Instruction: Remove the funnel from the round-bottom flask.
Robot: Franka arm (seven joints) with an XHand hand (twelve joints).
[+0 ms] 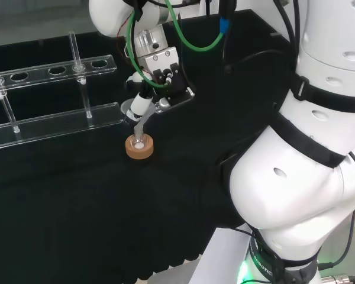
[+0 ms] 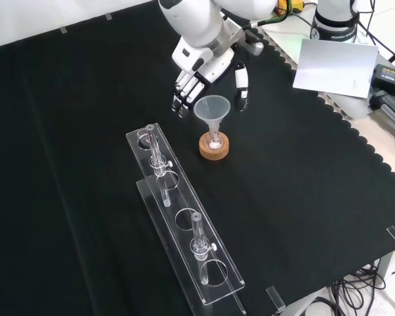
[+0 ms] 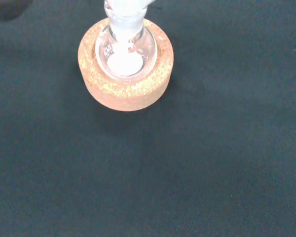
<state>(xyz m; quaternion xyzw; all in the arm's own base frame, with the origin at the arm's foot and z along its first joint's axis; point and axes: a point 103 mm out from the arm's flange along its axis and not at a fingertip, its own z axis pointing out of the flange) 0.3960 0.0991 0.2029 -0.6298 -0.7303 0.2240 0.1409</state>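
In the front view, near to far: at 6 o'clock from the cork we see the clear rack (image 2: 184, 227), w/ tubes, well apart, so it won't snag a lift. Mid-table sits the cork ring (image 2: 214, 147), cradling the round-bottom flask (image 3: 126, 49) so it can't roll. The funnel (image 2: 212, 112) stands upright, stem down the neck. Just beyond, at 12 o'clock, our hand (image 2: 201, 69) hangs w/ fingers (image 2: 182, 99) relaxed, spread either side of the funnel rim, holding nothing; we judge that's staged to close on it.
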